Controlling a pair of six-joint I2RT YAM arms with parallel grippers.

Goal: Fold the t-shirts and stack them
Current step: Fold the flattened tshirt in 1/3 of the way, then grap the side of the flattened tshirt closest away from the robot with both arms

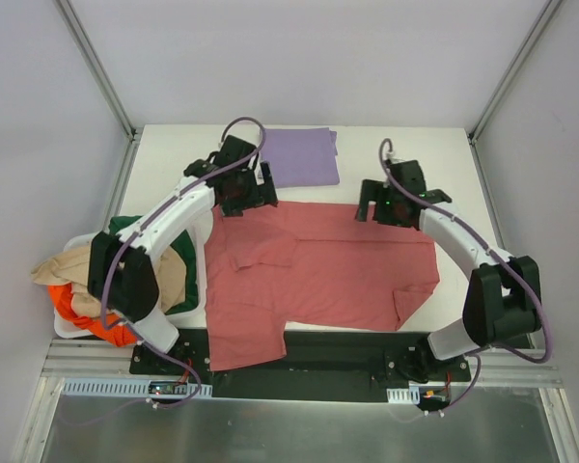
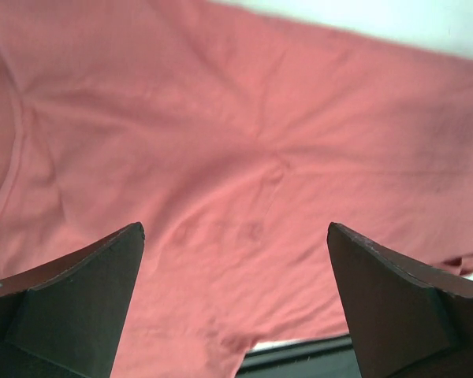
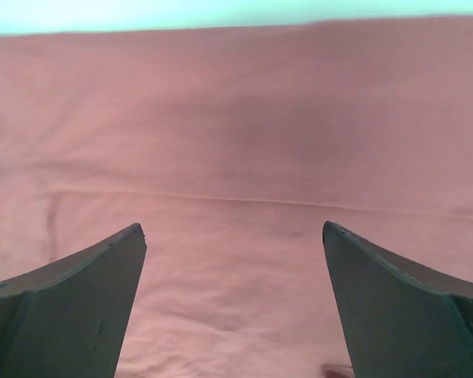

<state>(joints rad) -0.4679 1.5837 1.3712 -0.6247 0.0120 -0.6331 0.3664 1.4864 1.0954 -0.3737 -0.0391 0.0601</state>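
Note:
A red t-shirt [image 1: 318, 270] lies spread across the middle of the table, one sleeve folded onto it at the left and its right corner turned over. It fills the left wrist view [image 2: 244, 134] and the right wrist view [image 3: 236, 142]. A folded purple t-shirt [image 1: 299, 156] lies flat at the back centre. My left gripper [image 1: 239, 198] is open and empty above the red shirt's far left corner. My right gripper [image 1: 381, 207] is open and empty above the shirt's far right edge. Both are moving well above the cloth, holding nothing.
A white basket [image 1: 66, 326] at the table's left edge holds several loose garments: green [image 1: 179, 270], beige [image 1: 63, 270] and orange [image 1: 82, 313]. A black bar runs along the near table edge [image 1: 338, 347]. Frame posts stand at the back corners.

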